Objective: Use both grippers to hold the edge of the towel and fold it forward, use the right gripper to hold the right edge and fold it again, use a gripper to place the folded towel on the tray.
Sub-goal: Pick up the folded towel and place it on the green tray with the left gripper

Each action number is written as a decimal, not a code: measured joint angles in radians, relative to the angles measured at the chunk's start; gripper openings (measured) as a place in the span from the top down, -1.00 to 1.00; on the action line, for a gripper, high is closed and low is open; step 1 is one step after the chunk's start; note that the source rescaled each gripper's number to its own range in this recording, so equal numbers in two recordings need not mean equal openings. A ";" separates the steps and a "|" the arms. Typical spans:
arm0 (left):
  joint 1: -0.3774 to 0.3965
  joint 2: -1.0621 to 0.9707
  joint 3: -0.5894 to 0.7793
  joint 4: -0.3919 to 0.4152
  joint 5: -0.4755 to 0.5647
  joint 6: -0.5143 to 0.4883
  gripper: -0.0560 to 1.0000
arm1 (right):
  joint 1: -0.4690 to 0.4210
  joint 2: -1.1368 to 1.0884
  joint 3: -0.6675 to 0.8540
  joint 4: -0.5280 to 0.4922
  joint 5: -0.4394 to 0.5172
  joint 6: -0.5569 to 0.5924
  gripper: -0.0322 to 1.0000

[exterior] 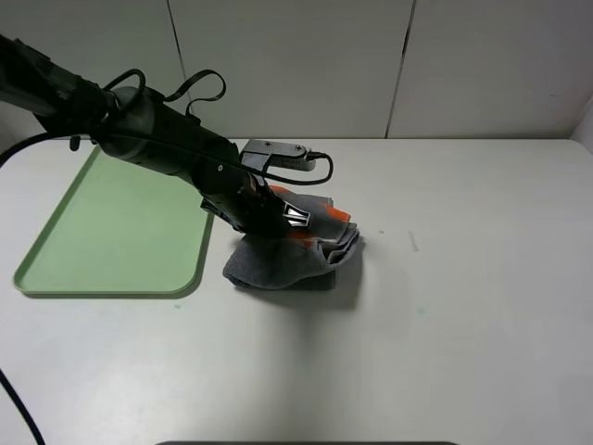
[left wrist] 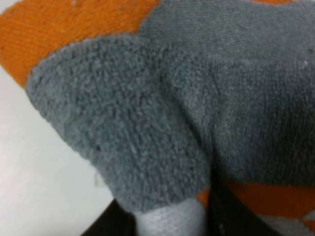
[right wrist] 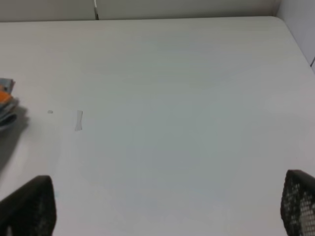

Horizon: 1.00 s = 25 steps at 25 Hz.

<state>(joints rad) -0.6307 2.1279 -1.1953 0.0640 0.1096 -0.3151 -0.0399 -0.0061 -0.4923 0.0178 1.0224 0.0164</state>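
The towel (exterior: 292, 260) lies folded into a compact bundle on the tabletop (exterior: 463, 278), just beside the near right corner of the tray (exterior: 102, 232), with orange patches showing on its top layer. The left end effector (exterior: 278, 215) is down on the bundle's top, on the side nearer the tray. In the left wrist view, grey terry cloth fills the frame and a thick fold of it sits right at the tip of one finger (left wrist: 170, 219), so the left end effector appears clamped on the towel. The right end effector (right wrist: 162, 216) is apart, its fingers wide over bare tabletop, with the towel well off to its left side.

Judgement: both folds look complete, and placing is the step in hand. The tray lies to the left of the grip point, its long axis running away from the robot. The left arm is the nearer one, so the carry should be a short leftward lift onto the tray.
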 joint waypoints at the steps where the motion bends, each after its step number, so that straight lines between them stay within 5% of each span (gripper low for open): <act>1: 0.003 -0.008 0.001 0.002 0.013 0.000 0.46 | 0.000 0.000 0.000 0.000 0.000 0.000 -1.00; 9: 0.058 -0.098 0.004 0.040 0.114 0.001 0.48 | 0.000 0.000 0.000 0.000 0.000 0.000 -1.00; 25: 0.290 -0.186 0.004 0.160 0.254 0.007 0.48 | 0.000 0.000 0.000 0.000 0.000 0.000 -1.00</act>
<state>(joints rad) -0.3409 1.9417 -1.1916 0.2238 0.3638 -0.3077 -0.0399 -0.0061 -0.4923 0.0178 1.0224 0.0164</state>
